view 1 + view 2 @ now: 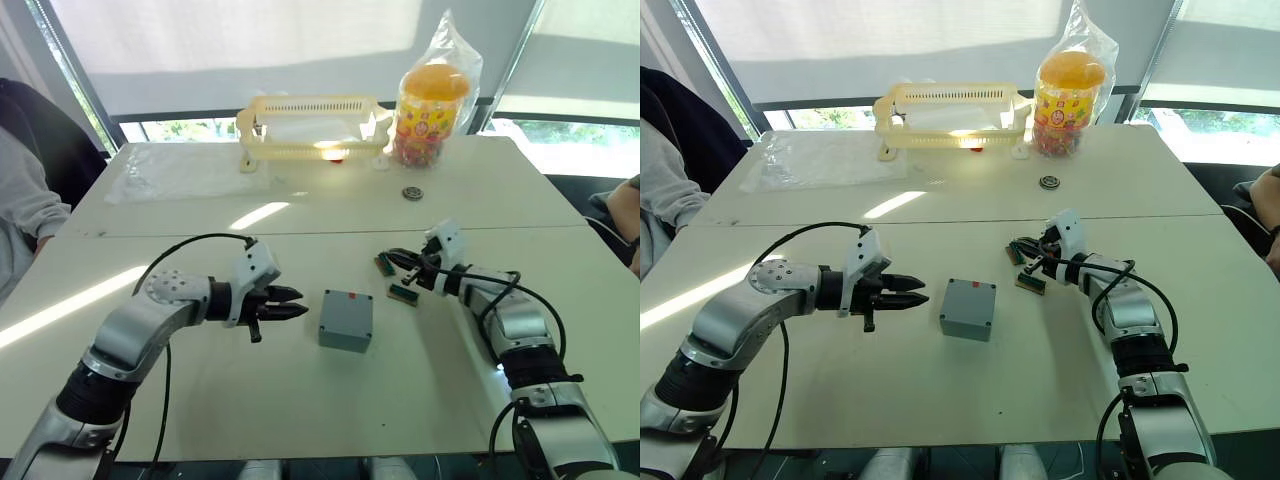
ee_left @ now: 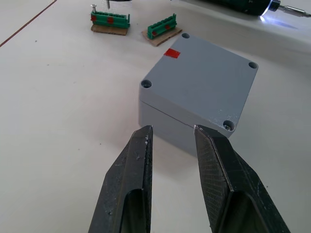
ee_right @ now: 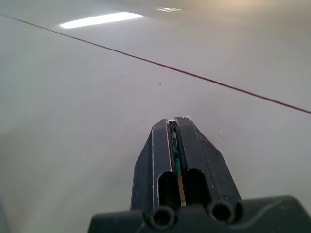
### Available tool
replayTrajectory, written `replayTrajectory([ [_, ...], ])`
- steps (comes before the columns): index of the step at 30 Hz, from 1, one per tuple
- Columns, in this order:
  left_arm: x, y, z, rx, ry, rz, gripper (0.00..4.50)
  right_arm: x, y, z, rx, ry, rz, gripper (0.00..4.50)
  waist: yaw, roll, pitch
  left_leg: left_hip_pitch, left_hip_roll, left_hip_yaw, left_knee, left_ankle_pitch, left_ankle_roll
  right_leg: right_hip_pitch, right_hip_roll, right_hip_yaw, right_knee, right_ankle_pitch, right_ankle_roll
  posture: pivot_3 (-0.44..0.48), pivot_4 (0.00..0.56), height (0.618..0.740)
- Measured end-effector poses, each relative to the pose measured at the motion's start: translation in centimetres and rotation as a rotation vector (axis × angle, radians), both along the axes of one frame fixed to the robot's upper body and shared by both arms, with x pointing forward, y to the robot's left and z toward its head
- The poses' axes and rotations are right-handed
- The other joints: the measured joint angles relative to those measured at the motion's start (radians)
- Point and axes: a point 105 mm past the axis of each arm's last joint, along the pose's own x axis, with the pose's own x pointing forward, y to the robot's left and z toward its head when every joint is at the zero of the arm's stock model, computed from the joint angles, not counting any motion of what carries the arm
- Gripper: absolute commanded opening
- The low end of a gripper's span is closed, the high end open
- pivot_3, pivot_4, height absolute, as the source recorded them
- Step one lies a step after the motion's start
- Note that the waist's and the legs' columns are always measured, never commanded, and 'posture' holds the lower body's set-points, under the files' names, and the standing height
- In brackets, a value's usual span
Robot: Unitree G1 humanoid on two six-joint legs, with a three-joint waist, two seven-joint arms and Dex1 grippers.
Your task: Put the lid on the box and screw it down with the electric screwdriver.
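Lid already seated on the box; screwing down comes next.

The box [image 1: 346, 320], lid [image 2: 204, 80] on top, sits mid-frame on the worktop [image 1: 300, 400]. The left gripper [image 1: 290, 302], fingers a little apart and empty, hangs just beside it. The right gripper [image 3: 176, 127] is pinched on a small metal screw. The electric screwdriver [image 2: 233, 6] lies upper right of the left wrist view, needing pickup. No legible writing.

no readable words or numbers anywhere, colourful printed label on the far candy jar [image 1: 432, 118] (print too small to read), plain red sticker on the box lid [image 2: 203, 80]
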Motion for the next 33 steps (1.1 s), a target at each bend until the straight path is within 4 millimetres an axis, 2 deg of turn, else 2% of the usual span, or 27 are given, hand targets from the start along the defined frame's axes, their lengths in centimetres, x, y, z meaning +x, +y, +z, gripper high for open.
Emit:
replayTrajectory([
  [5, 0.0, 0.0, 0.0, -0.003, 0.002, -0.002, 1.33, -0.6, -0.1, 1.3, -0.02, -0.045, 0.011, 0.04, 0.001, 0.0, 0.0, 0.0, 0.0, 0.0, 0.0, 0.0, 0.0, 0.0, 0.0, 0.0, 0.0, 0.0, 0.0, 0.0, 0.15, 0.74],
  [11, 0.0, 0.5, 1.2, -0.029, -0.002, 0.003, 1.33, -4.2, 0.7, 5.7, 0.012, -0.128, 0.1, 0.04, 0.003, 0.0, 0.0, 0.0, 0.0, -0.001, 0.0, 0.0, 0.0, 0.0, 0.0, 0.0, 0.0, 0.0, 0.0, 0.0, 0.15, 0.74],
  [13, -0.2, 0.9, 1.4, -0.011, -0.001, -0.009, 1.33, -6.0, 1.6, 5.6, 0.027, -0.104, 0.147, 0.04, 0.003, 0.0, 0.0, 0.0, 0.0, -0.001, -0.001, 0.0, 0.0, 0.0, 0.0, -0.001, 0.0, 0.0, 0.0, 0.0, 0.15, 0.74],
  [15, -0.6, 1.4, 1.6, 0.016, -0.001, -0.02, 1.33, -8.1, 2.7, 4.6, 0.047, -0.049, 0.199, 0.04, 0.002, 0.0, 0.0, 0.0, 0.0, -0.001, -0.001, 0.0, 0.0, 0.0, 0.0, 0.0, 0.0, 0.0, 0.0, 0.0, 0.15, 0.74],
  [18, -1.4, 1.4, 1.6, 0.028, 0.009, -0.048, 1.33, -9.5, 3.4, 3.9, 0.069, -0.006, 0.21, 0.04, 0.003, 0.0, 0.0, 0.0, 0.0, -0.001, 0.0, 0.0, 0.0, 0.001, 0.0, 0.0, 0.0, 0.0, 0.0, 0.0, 0.15, 0.74],
  [33, -1.5, 0.9, 1.4, 0.016, 0.021, -0.068, 1.33, -10.4, 4.5, 2.6, 0.098, 0.054, 0.213, 0.04, 0.004, 0.0, 0.0, 0.0, 0.0, -0.001, 0.0, 0.0, 0.0, 0.001, 0.0, 0.0, 0.0, 0.0, 0.0, 0.0, 0.15, 0.74],
])
